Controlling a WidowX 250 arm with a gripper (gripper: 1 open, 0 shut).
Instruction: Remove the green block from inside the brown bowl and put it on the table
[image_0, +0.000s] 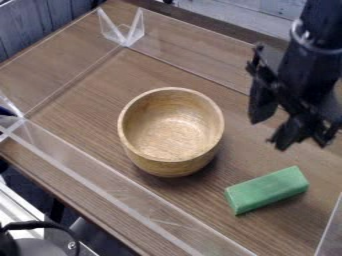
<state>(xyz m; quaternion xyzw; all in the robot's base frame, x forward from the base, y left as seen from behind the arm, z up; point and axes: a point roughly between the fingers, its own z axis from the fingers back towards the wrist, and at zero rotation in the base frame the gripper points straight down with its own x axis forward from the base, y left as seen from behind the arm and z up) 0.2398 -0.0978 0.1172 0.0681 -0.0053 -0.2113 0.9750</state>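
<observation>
place: robot lab bench | evidence: wood-grain table (94, 75) fenced by clear acrylic walls (123, 28)

You get one raised camera, angled down and close on the brown wood-grain tabletop (94, 75), round tan wooden bowl (171, 130) central, black gripper (294, 110) at three o'clock.

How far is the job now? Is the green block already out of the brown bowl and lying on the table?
Done: the green block lies flat on the table, to the right of the brown bowl and apart from it. The bowl looks empty. In hand: the gripper is open above the block, holding nothing. Left: nothing of the placing itself; at most, the arm may pull clear.
</observation>
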